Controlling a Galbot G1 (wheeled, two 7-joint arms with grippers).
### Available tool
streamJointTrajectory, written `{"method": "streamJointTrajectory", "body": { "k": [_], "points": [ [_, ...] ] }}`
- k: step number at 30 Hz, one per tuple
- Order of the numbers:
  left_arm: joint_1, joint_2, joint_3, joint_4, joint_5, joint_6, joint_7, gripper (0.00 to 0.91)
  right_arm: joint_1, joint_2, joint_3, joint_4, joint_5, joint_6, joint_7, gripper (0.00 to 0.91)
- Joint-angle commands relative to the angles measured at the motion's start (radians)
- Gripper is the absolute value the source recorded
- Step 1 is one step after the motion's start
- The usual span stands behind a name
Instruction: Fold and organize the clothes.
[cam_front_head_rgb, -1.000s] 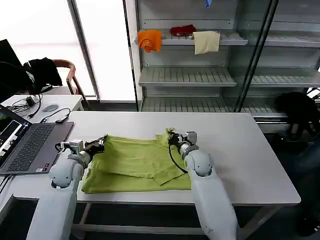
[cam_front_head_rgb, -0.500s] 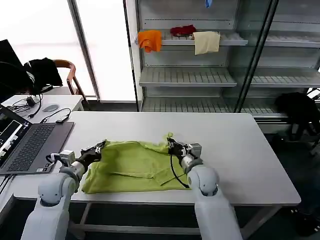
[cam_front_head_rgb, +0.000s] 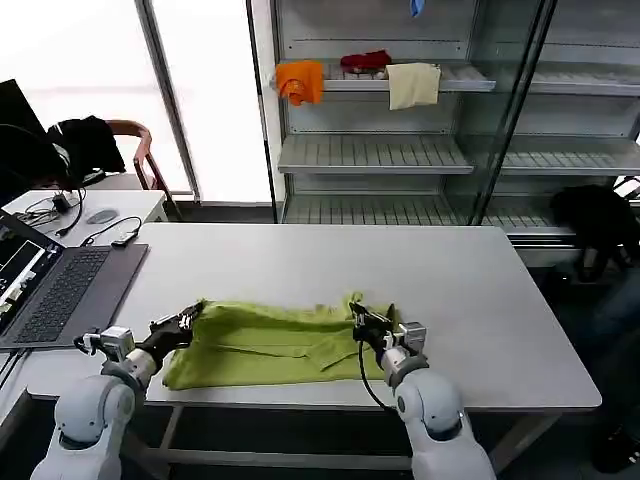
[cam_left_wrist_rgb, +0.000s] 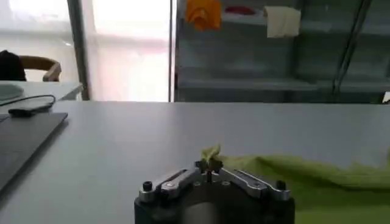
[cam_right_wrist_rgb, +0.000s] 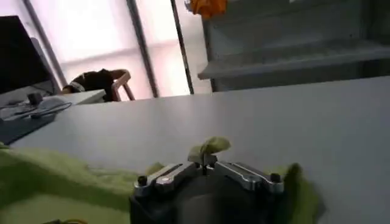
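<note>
The clothes are one lime yellow-green T-shirt (cam_front_head_rgb: 270, 345), folded into a long band near the front edge of the white table (cam_front_head_rgb: 330, 260). My left gripper (cam_front_head_rgb: 186, 320) is shut on the shirt's left far corner, and a small tuft of green cloth (cam_left_wrist_rgb: 210, 152) sticks out between its closed jaws (cam_left_wrist_rgb: 209, 169). My right gripper (cam_front_head_rgb: 358, 311) is shut on the right far corner, with a green tuft (cam_right_wrist_rgb: 210, 145) pinched at its tips (cam_right_wrist_rgb: 205, 160). Both corners are held low, just above the table.
An open laptop (cam_front_head_rgb: 50, 290) lies on the table at my left, with cables and a side table behind it. Glass-door shelves (cam_front_head_rgb: 400, 150) at the back hold orange, red and cream cloths. A chair with a black garment (cam_front_head_rgb: 90, 140) stands far left.
Both grippers have pulled back toward the table's front edge, drawing the shirt's far edge over itself. The shirt is now a narrower band.
</note>
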Motion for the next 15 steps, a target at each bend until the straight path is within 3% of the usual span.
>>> {"method": "streamJointTrajectory", "body": {
  "k": [1, 9, 15],
  "points": [
    [0.048, 0.004, -0.015, -0.031, 0.023, -0.010, 0.014, 0.030, -0.062, -0.013, 0.005, 0.049, 0.004, 0.000, 0.002, 0.000],
    [0.053, 0.013, -0.016, -0.027, 0.120, -0.040, 0.034, 0.040, -0.068, -0.012, 0.007, 0.049, 0.002, 0.001, 0.003, 0.000],
    [0.072, 0.018, -0.009, -0.038, 0.209, -0.068, 0.066, 0.151, -0.070, -0.014, 0.002, 0.045, -0.010, 0.001, 0.006, 0.000]
  ]
}}
